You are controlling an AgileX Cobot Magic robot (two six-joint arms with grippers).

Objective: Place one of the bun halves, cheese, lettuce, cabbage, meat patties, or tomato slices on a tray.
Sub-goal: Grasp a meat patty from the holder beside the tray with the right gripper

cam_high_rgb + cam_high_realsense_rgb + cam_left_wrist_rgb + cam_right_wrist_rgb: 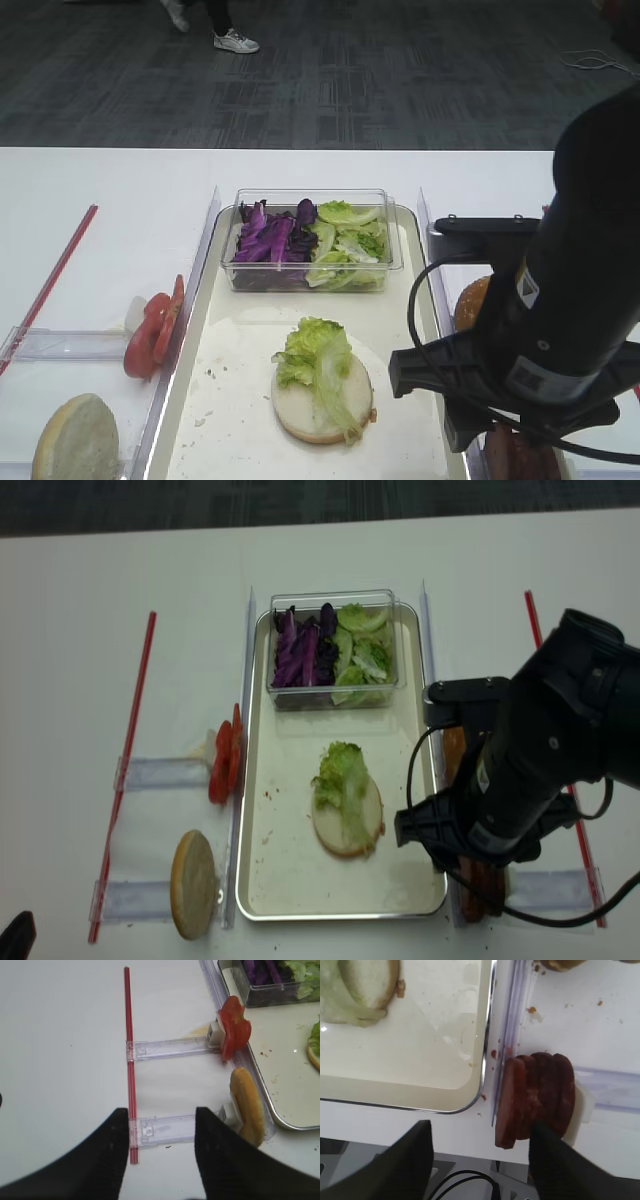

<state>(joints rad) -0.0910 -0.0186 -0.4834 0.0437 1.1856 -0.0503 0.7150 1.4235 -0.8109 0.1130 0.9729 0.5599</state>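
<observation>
Sitting mid-table [80,600]: the tray [262,880], long and metal; everything below is placed relative to it. Right arm [545,750] hangs over the tray's right rim, with a small label on its housing too blurred to read. Right gripper [480,1160] has its jaws apart, nothing between them, just off the tray's near-right corner; one fingertip [547,1142] is right at the stack. Left gripper [160,1160], jaws spread and empty, is over bare table well left of the tray. Clear box [310,240] at the tray's far end: cabbage [268,238] left, lettuce [350,245] right. Bun half [320,395] mid-tray, leaf on top. Second bun half [193,883] on edge just off the near-left rim. Meat patties [537,1095] stacked on edge just outside the near-right rim. Tomato slices [223,765] upright against the left rim.
</observation>
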